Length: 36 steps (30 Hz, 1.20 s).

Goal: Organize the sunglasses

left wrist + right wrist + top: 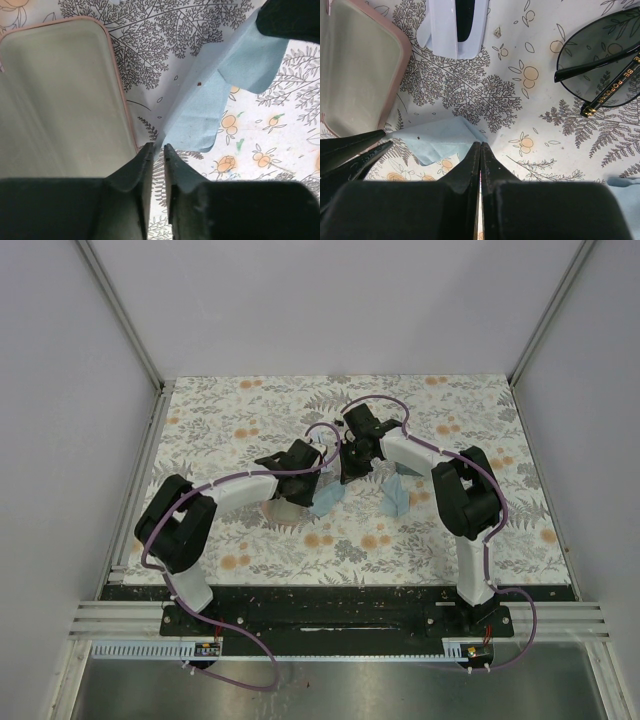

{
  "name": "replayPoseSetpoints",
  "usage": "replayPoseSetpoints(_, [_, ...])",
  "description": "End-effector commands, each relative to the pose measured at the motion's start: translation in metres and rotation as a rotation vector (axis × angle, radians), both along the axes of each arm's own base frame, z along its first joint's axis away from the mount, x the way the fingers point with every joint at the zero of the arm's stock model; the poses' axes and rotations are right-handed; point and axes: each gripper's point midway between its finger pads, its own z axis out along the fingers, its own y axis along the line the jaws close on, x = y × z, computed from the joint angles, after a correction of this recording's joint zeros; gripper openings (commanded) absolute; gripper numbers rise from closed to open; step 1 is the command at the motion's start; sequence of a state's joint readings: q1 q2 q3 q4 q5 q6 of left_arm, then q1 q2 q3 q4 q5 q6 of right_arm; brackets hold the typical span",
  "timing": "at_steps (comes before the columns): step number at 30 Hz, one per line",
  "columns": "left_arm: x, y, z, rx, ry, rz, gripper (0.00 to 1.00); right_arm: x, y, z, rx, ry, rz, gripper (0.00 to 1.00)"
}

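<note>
The dark thin-framed sunglasses (600, 60) lie on the floral table at the upper right of the right wrist view. The white-framed sunglasses (456, 25) lie at the top of that view. Both are apart from the grippers and mostly hidden under the arms in the top view. My left gripper (159, 146) is shut on one corner of a light blue cloth (220, 95). My right gripper (480, 144) is shut on another corner of the same cloth (437, 140). The cloth is stretched between them just above the table.
An open pink case (60, 95) with a pale green lining lies just left of the left gripper; it also shows in the right wrist view (360, 70). A second light blue cloth (398, 495) lies to the right of the grippers. The two arms meet at the table's middle.
</note>
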State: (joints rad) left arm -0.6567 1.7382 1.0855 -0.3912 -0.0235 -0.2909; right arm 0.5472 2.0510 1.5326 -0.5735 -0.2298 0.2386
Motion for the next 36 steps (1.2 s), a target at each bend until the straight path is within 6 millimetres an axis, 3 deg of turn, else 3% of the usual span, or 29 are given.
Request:
replayPoseSetpoints(1, [0.007,-0.003,0.000,-0.005,-0.018,-0.004,0.12,0.004,0.002,0.017,0.031,-0.031,0.011,0.00])
replayPoseSetpoints(6, [0.007,-0.003,-0.002,-0.004,-0.017,-0.008,0.12,0.004,0.002,0.018,0.033,-0.029,0.009,0.00])
replayPoseSetpoints(10, [0.009,-0.002,-0.003,0.003,-0.018,-0.001,0.28,0.003,0.003,0.017,0.034,-0.027,0.012,0.00])
replayPoseSetpoints(13, [0.011,-0.002,-0.002,0.003,-0.022,-0.002,0.28,0.003,0.003,0.016,0.033,-0.025,0.011,0.00])
replayPoseSetpoints(17, [0.010,-0.002,-0.004,0.004,-0.017,-0.005,0.11,0.003,0.003,0.016,0.034,-0.023,0.011,0.00])
replayPoseSetpoints(23, [0.009,-0.001,-0.011,0.015,-0.003,-0.005,0.17,0.003,0.004,0.016,0.035,-0.024,0.015,0.00])
replayPoseSetpoints(27, [0.009,-0.002,-0.011,0.009,0.001,-0.007,0.00,0.004,0.004,0.017,0.037,-0.025,0.015,0.00])
replayPoseSetpoints(36, [0.006,-0.003,0.016,-0.051,-0.037,0.004,0.00,0.006,0.009,0.020,0.049,-0.013,0.016,0.00])
